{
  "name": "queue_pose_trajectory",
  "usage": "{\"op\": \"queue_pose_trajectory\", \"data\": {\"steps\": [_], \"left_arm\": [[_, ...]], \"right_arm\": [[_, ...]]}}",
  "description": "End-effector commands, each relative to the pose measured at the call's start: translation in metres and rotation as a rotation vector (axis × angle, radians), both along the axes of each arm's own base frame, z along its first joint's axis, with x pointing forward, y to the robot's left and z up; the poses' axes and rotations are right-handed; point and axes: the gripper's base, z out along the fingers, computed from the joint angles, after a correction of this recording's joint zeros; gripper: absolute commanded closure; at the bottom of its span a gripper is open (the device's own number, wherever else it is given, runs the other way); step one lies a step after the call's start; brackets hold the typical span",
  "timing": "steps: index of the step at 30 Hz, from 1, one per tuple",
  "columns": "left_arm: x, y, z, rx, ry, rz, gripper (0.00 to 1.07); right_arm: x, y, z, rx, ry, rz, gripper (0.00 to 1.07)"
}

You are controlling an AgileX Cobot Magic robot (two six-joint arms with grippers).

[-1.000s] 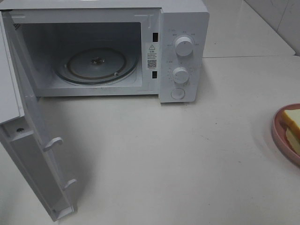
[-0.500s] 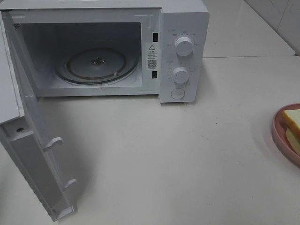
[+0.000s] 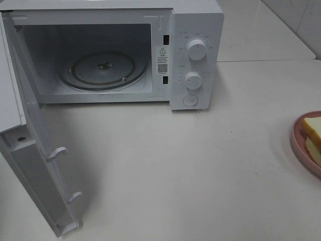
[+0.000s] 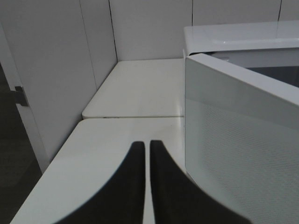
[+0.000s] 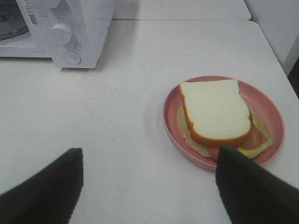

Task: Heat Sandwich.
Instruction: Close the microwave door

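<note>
The sandwich [image 5: 215, 112] lies on a round pink plate [image 5: 169, 116]: a thick white bread slice on top, orange-red filling showing under it. In the high view the sandwich [image 3: 313, 128] and plate [image 3: 296, 141] are cut off by the right edge. My right gripper [image 5: 149, 186] hovers open just short of the plate, one finger [image 5: 252, 186] overlapping its near rim, holding nothing. My left gripper [image 4: 147, 142] is shut with nothing between its fingers, beside the outer face of the microwave door [image 4: 243, 149]. Neither gripper shows in the high view.
The white microwave [image 3: 198, 55] stands at the back with its door [image 3: 35, 165] swung wide open to the left and a glass turntable [image 3: 103, 68] inside. Tiled walls [image 4: 51, 70] close off the counter's far left corner.
</note>
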Motion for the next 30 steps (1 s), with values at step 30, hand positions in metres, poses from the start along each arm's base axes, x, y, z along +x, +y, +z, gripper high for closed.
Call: {"op": "queue_pose_trajectory", "data": {"steps": [30], "left_arm": [[0.072, -0.027, -0.031, 0.112, 0.076, -0.235, 1.07]], "right_arm": [[-0.004, -0.001, 0.000, -0.009, -0.024, -0.011, 0.32]]}}
